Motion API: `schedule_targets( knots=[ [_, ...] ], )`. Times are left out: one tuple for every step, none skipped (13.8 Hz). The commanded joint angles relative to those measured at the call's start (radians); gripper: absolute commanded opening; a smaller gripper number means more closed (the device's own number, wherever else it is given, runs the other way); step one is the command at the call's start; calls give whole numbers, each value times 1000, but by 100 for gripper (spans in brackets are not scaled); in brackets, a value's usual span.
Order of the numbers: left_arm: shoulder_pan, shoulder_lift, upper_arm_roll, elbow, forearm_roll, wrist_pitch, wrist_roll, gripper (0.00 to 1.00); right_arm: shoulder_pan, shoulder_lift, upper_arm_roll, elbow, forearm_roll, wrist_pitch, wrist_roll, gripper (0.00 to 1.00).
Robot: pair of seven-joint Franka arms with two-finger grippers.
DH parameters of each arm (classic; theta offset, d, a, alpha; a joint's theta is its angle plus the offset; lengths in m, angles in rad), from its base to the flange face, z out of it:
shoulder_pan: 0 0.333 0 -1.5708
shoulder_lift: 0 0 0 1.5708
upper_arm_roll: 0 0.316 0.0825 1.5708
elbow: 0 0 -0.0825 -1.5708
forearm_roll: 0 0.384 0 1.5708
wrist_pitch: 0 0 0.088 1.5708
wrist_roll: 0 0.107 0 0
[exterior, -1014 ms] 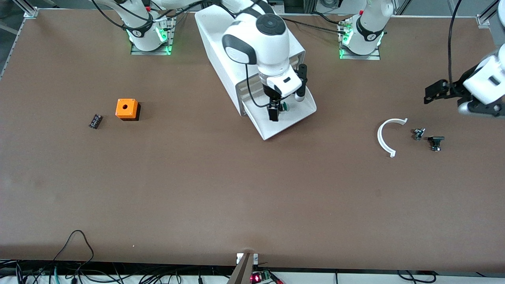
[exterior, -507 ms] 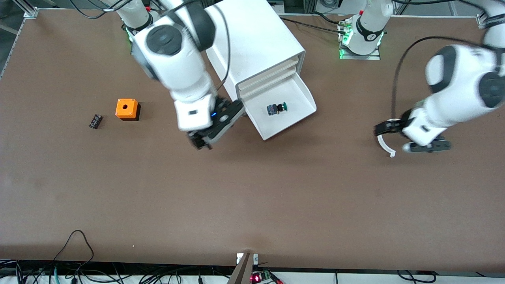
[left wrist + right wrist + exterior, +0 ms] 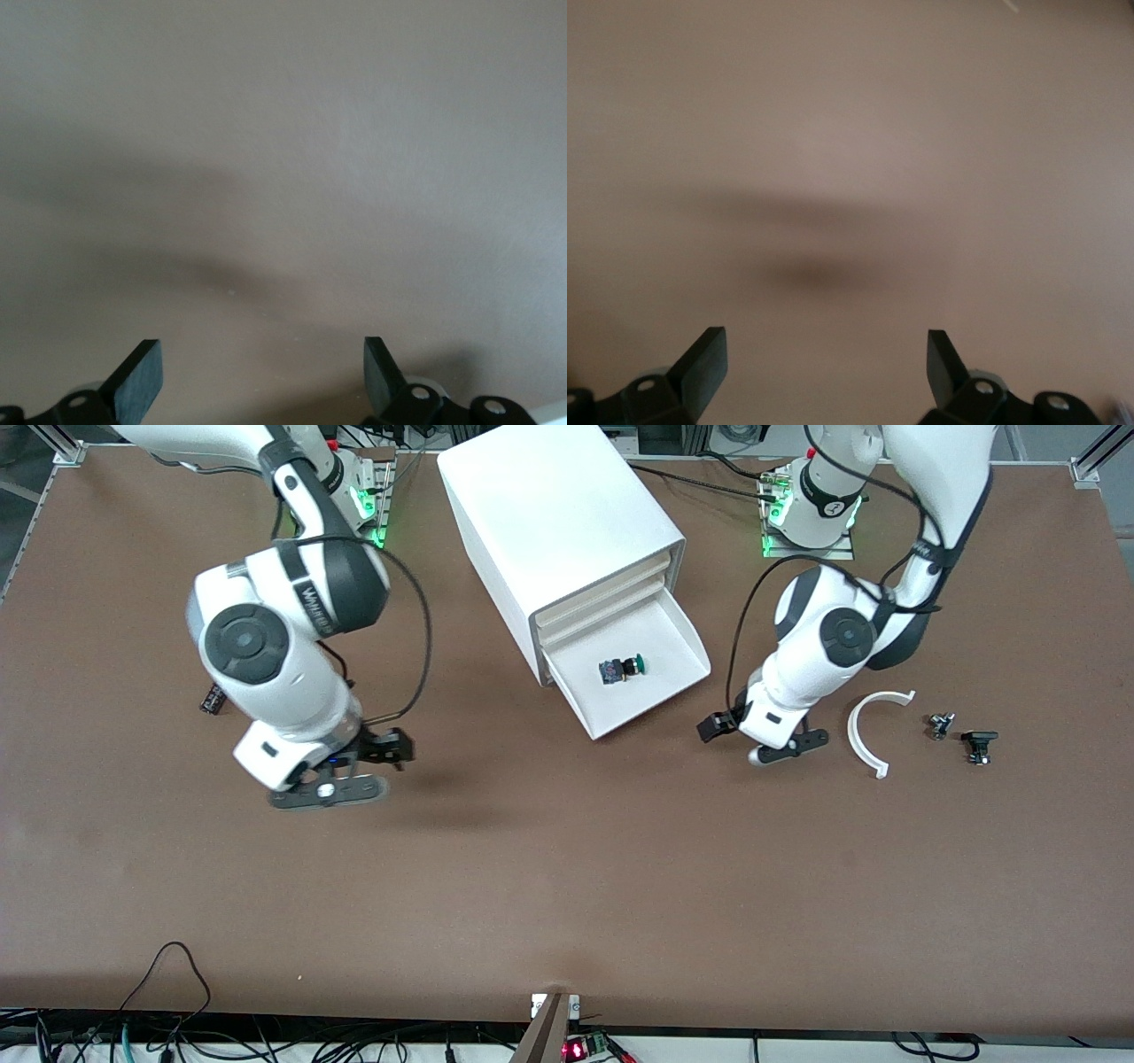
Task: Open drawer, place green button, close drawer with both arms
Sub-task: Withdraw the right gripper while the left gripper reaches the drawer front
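Observation:
The bottom drawer (image 3: pixel 673 657) stands pulled out of the white cabinet (image 3: pixel 558 522). The button (image 3: pixel 623 667), green cap and black body, lies on its side in the drawer's tray. My right gripper (image 3: pixel 354 771) hangs open and empty over bare table toward the right arm's end, well clear of the cabinet. In the right wrist view, the right gripper (image 3: pixel 827 367) has only brown table between its fingers. My left gripper (image 3: pixel 753 740) is open and empty over the table between the drawer and a white curved piece. The left wrist view shows the left gripper (image 3: pixel 263 372) over bare table too.
A white curved piece (image 3: pixel 873 731) and two small black parts (image 3: pixel 941 724) (image 3: pixel 979 744) lie toward the left arm's end. Another small black part (image 3: pixel 210 701) peeks out beside the right arm. Cables run along the table edge nearest the front camera.
My right gripper has left the button in the drawer and swung away toward the right arm's end. My left arm has swung in from the table's end to beside the drawer.

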Motion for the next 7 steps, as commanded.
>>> schedule_targets(
  knots=[
    [-47,45,6,14,6,13,-15,100,1,-85,-134,-42,20,-77,42,100],
    [-78,60,6,15,4,14,-15,100,-1,-105,-191,-40,18,-72,30,100],
    [-106,68,6,14,4,14,-13,100,-13,-136,-222,-42,27,-75,14,100],
    [-129,68,6,14,4,14,-10,100,-42,-168,-222,-43,33,-80,-1,100],
    [-141,65,6,11,4,11,-10,100,-73,-194,-221,-51,39,-81,-10,100],
    [-153,62,6,3,4,8,-10,100,-94,-211,-219,-62,70,-83,-42,100],
    [-160,59,6,-3,4,-1,-10,100,-119,-234,-221,-77,88,-83,-103,100]
  ],
)
